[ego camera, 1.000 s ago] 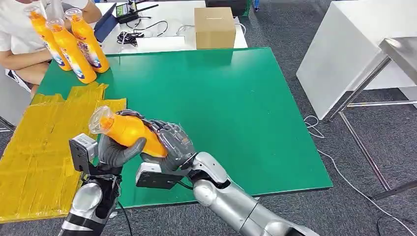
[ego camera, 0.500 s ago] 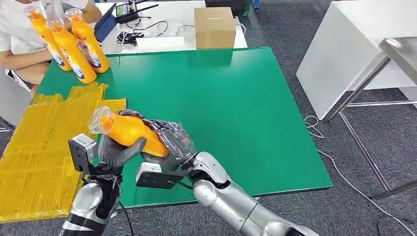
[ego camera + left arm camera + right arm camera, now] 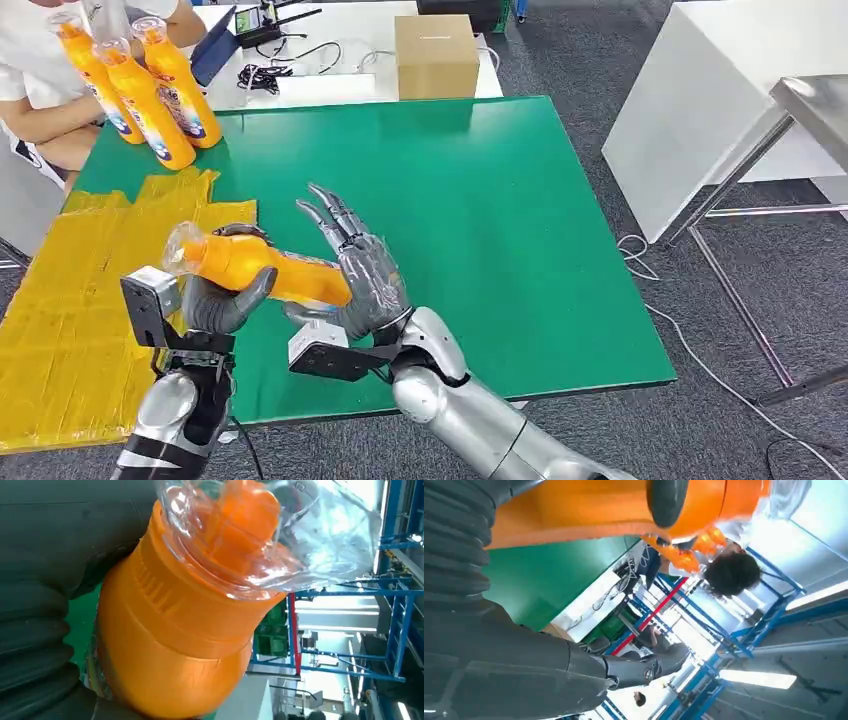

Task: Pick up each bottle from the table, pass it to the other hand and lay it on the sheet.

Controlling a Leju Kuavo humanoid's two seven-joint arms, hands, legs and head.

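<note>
The bottle (image 3: pixel 258 272) lies nearly level in my left hand (image 3: pixel 222 300), cap toward the yellow sheet (image 3: pixel 80 300), held above the green surface (image 3: pixel 480 230) at its near edge. That hand is clamped round the bottle's neck end. My right hand (image 3: pixel 362 272) sits at the bottle's base, fingers spread wide and straight — a second ago they were wrapped around it, and the bottle stood steeper.
</note>
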